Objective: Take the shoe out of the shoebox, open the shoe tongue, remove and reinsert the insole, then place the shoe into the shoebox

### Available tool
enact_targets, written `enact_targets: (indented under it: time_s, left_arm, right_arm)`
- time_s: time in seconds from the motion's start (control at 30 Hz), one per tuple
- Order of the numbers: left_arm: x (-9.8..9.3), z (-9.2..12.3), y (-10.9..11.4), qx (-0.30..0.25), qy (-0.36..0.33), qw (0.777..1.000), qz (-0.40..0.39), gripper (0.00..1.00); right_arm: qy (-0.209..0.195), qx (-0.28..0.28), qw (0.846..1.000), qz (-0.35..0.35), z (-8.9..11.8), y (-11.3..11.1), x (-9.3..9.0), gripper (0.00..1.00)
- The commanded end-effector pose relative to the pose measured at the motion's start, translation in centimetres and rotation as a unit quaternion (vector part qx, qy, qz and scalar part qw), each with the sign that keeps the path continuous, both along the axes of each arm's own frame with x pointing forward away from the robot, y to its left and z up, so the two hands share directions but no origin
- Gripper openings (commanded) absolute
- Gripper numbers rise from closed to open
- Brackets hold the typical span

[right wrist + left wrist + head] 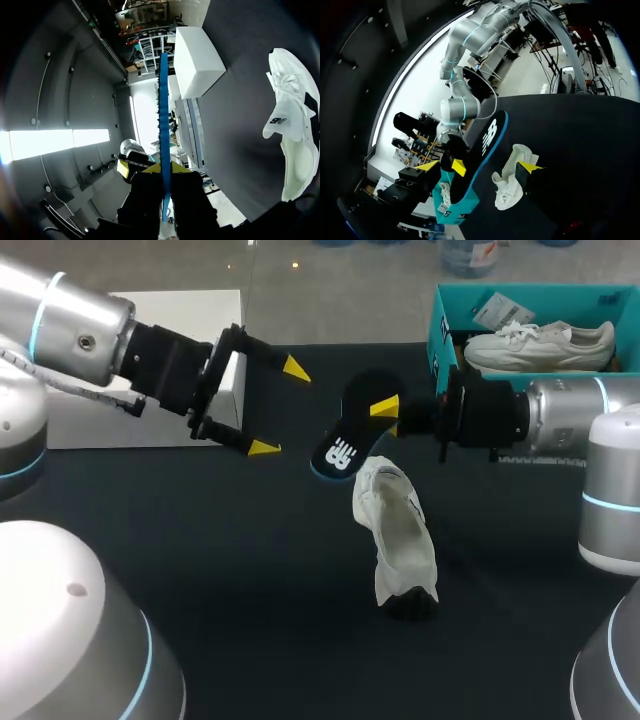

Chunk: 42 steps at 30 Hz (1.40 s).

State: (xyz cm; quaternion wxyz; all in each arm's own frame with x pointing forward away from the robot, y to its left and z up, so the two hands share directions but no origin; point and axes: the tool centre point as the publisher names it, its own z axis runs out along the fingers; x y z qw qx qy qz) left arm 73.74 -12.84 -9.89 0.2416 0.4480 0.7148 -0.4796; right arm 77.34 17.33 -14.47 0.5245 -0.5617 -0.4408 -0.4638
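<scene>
- White fabric shoe (395, 540) with a white sole: out of the box, on the dark table (230, 570), just below and to the side of the right gripper's fingers. Long axis crosswise to those fingers; tongue folded back, opening exposed.
- Black foam insole (345, 435) with a blue edge and white logo: out of the shoe, pinched between the fingers of the right gripper (388, 412). Seen edge-on from that wrist, long axis running out ahead of the fingertips. Lower end just beside the near end of the shoe.
- Left gripper (279, 408): fingers spread wide, holding nothing. Insole lies ahead of them, apart.
- Deciding relation, as a judgement: insole and shoe opening not aligned; insole length to be swung in line with the shoe's. Right arm the nearer of the two.
- Teal cardboard shoebox (437, 320): beyond the right wrist, open-topped, holding a second white lace-up shoe (540, 343) and a paper tag.
- Plain white box (180, 315): behind the left fingers, contents not visible.
</scene>
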Motion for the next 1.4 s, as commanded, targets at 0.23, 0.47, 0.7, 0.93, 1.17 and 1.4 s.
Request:
enact_targets:
  time_s: [0.23,0.47,0.7,0.93,1.17,1.4]
  left_arm:
    - [0.6,3.1,-1.2,0.128,-0.018,0.986,-0.11,1.0]
    - [0.6,3.1,-1.2,0.128,-0.018,0.986,-0.11,1.0]
    - [0.6,3.1,-1.2,0.128,-0.018,0.986,-0.11,1.0]
    - [0.7,3.6,-1.4,0.16,-0.043,0.98,-0.113,1.0]
    - [2.2,4.5,-2.5,0.237,-0.069,0.958,-0.142,1.0]
    - [3.4,4.1,-3.9,0.276,-0.081,0.945,-0.154,1.0]
  right_arm:
    - [0.0,-0.001,1.0,0.0,0.0,0.0,-0.1,0.0]
    - [0.0,-0.001,1.0,0.0,0.0,0.0,-0.1,0.0]
    - [0.0,-0.001,1.0,0.0,0.0,0.0,-0.1,0.0]
    - [-0.008,0.006,1.0,0.015,-0.4,0.1,-0.8,0.0]
    - [-0.014,0.017,0.999,0.036,-1.1,-0.3,-2.3,0.0]
    - [0.001,0.003,0.999,0.043,-1.5,-0.1,-3.2,0.0]
